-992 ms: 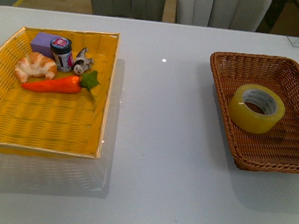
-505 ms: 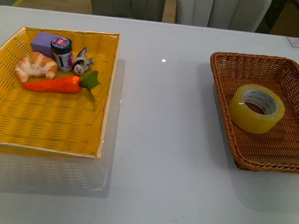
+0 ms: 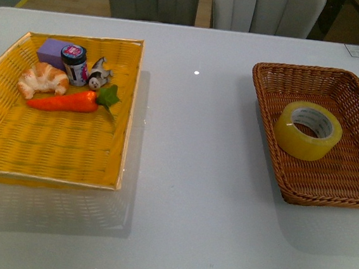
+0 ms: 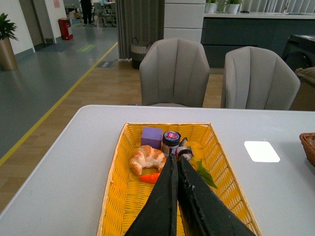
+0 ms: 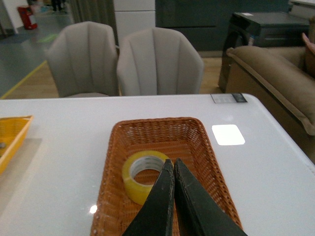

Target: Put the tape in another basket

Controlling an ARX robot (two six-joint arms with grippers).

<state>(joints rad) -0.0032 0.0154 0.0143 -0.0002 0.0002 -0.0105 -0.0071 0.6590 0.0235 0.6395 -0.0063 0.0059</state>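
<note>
The yellow tape (image 3: 308,130) lies flat inside the brown wicker basket (image 3: 289,183) on the table's right side; the right wrist view shows the tape (image 5: 140,174) in the basket (image 5: 110,172) too. My right gripper (image 5: 171,161) is shut and empty, held above the basket, clear of the roll. Over the yellow tray (image 4: 115,187) my left gripper (image 4: 175,158) is shut on nothing. Neither arm appears in the front view.
The yellow woven tray (image 3: 50,154) at the left holds a croissant (image 3: 43,78), a carrot (image 3: 65,100), a purple block (image 3: 51,51), a small jar (image 3: 75,65) and a little figurine (image 3: 98,72). White tabletop (image 3: 191,142) lies between the two containers. Chairs stand beyond the far edge.
</note>
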